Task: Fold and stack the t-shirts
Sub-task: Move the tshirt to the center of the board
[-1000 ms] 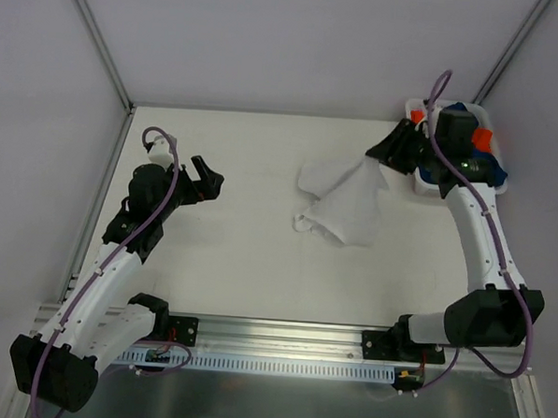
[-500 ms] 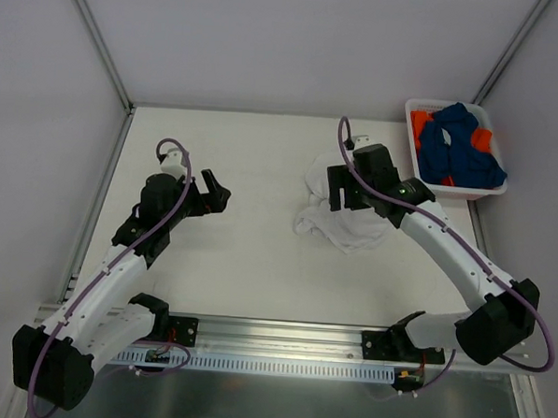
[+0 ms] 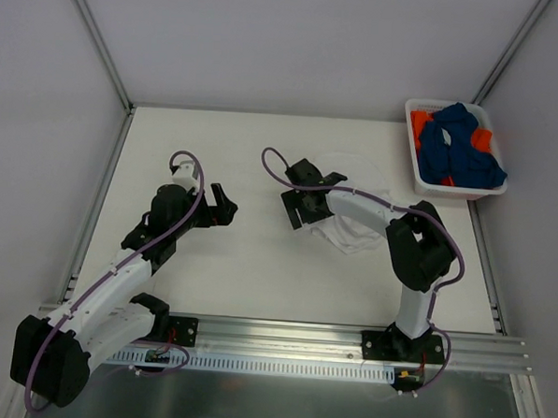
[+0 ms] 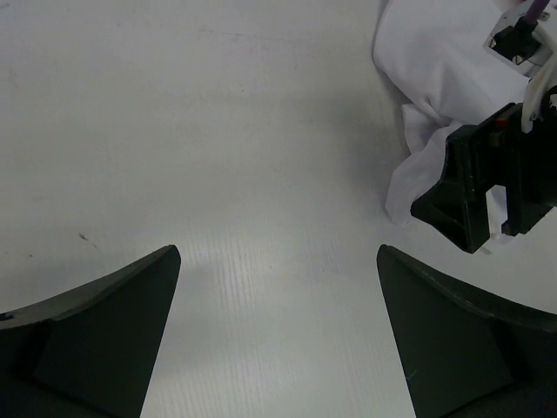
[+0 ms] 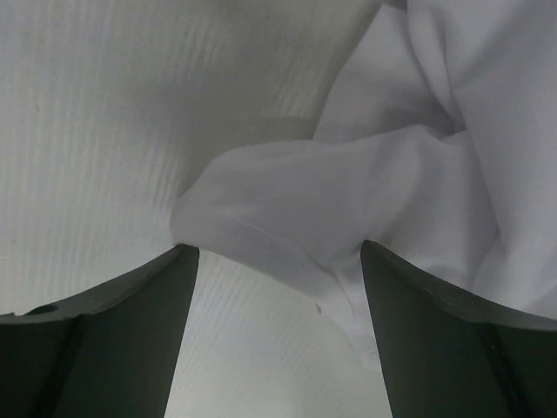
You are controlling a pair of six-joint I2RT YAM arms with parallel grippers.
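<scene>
A crumpled white t-shirt [image 3: 360, 230] lies on the table right of centre. It also shows at the top right of the left wrist view [image 4: 435, 70]. My right gripper [image 3: 297, 213] hangs open at the shirt's left edge. In its wrist view a rolled fold of the white t-shirt [image 5: 287, 209] lies at the tips of the spread right gripper [image 5: 278, 252]. My left gripper [image 3: 229, 206] is open over bare table to the left, apart from the cloth. Nothing is between the left gripper's [image 4: 278, 252] fingers. A dark blue t-shirt [image 3: 462, 151] and an orange t-shirt [image 3: 419, 119] are heaped in the basket.
The white plastic basket [image 3: 460, 192] stands at the back right corner, against the right wall. The right arm's elbow [image 3: 417, 244] bends low over the shirt's right side. The right gripper's black body [image 4: 474, 196] shows in the left wrist view. Walls close the table on three sides.
The right arm swung from beside the basket leftward across the white t-shirt and its gripper opened. The shirt is let down on the table. The left gripper crept right towards the centre.
</scene>
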